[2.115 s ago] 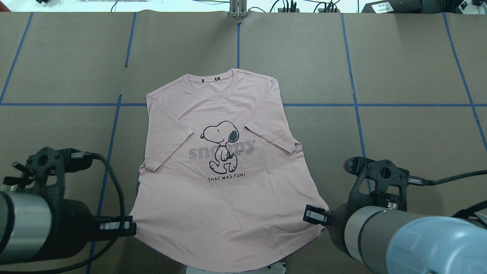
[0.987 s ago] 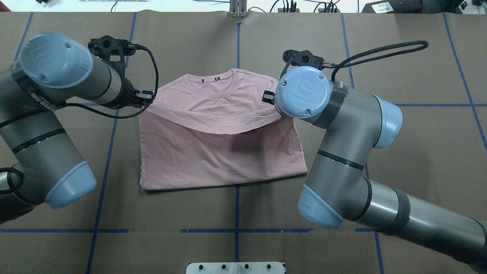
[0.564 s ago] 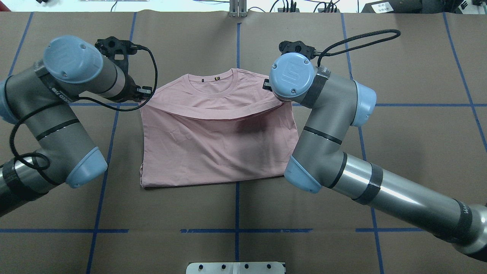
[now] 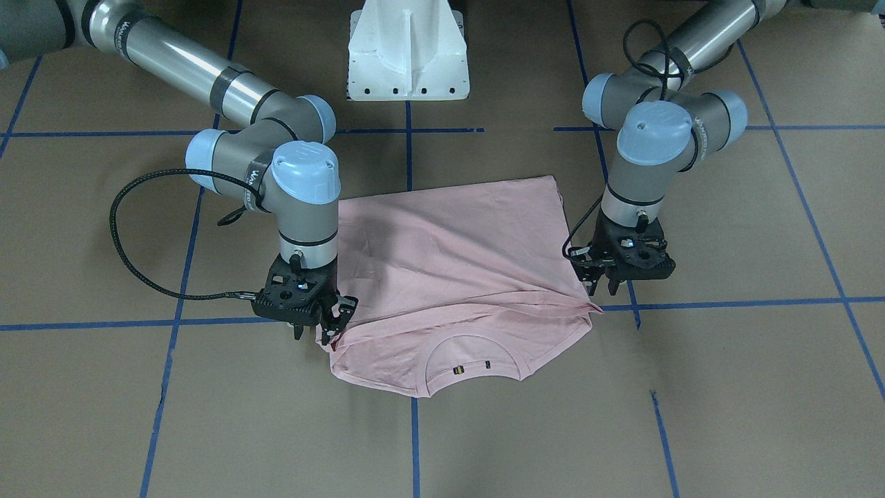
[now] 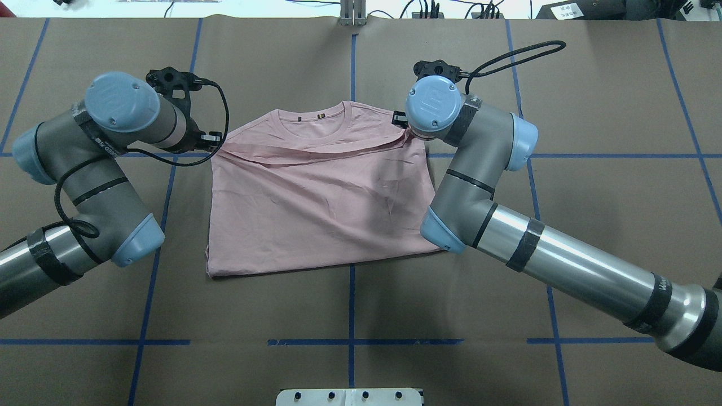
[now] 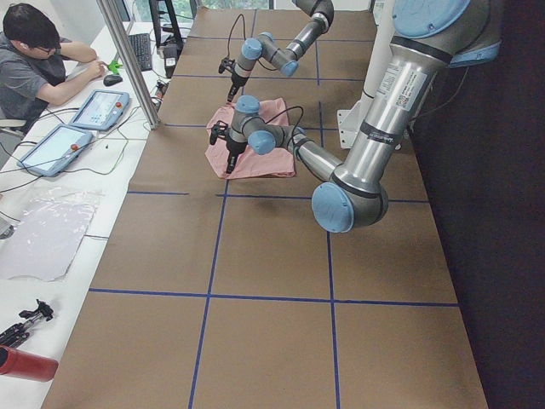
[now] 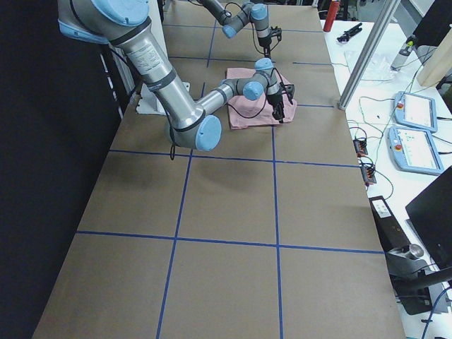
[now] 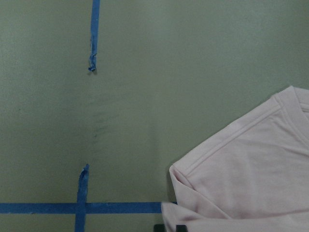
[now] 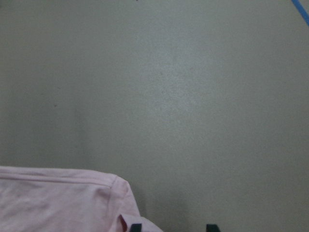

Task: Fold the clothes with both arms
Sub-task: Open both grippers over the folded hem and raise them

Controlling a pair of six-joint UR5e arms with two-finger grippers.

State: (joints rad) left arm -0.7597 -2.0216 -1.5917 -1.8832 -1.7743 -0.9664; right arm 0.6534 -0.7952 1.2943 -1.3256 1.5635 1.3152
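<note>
T-shirt (image 5: 316,214) lies flat on the worktop (image 5: 592,237), folded once. The hem edge runs across just short of the collar (image 5: 318,121), and the fold line sits well apart from the collar, toward the pedestal base (image 4: 408,48). Open worktop extends wide on every side of the collar (crossed only by blue tape lines (image 5: 352,67)).

Left gripper (image 4: 600,285) stands at the shoulder corner to the robot's left of the collar, wrist vertical, pointing down. Its fingers (image 8: 179,228) are opening to release the hem corner.

Right gripper (image 4: 319,328) stands likewise at the opposite shoulder. Its fingers (image 9: 211,227) are spread and released, with the cloth beside them, not between. Both elbows bend back away from the collar.
</note>
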